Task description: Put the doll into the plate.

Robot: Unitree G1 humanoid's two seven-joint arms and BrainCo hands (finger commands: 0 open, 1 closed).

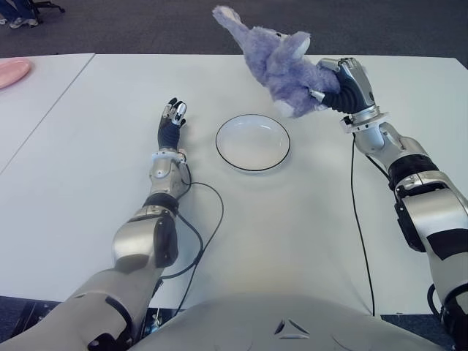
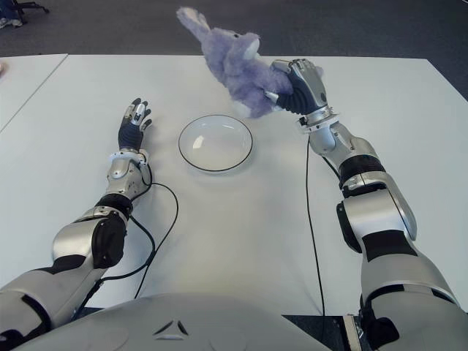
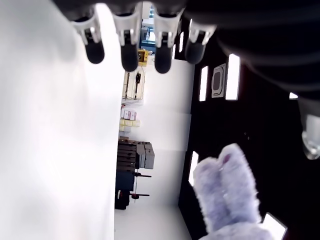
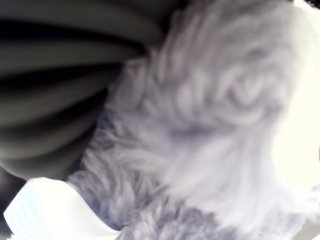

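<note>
A fluffy purple-blue doll (image 1: 276,64) hangs in the air, and my right hand (image 1: 338,86) is shut on its lower body. It is held above the table just beyond the far right rim of the white plate (image 1: 253,142), which has a dark edge and nothing in it. In the right wrist view the doll's fur (image 4: 210,125) fills the picture against my curled fingers (image 4: 55,100). My left hand (image 1: 172,117) shows to the left of the plate, fingers extended and holding nothing; its fingertips (image 3: 129,47) point straight out in the left wrist view, where the doll's ears (image 3: 227,192) also show.
The white table (image 1: 292,241) spreads around the plate. A second table to the left carries a pink plate (image 1: 11,72) at its far corner. Black cables (image 1: 358,219) run from both wrists back across the table toward my body.
</note>
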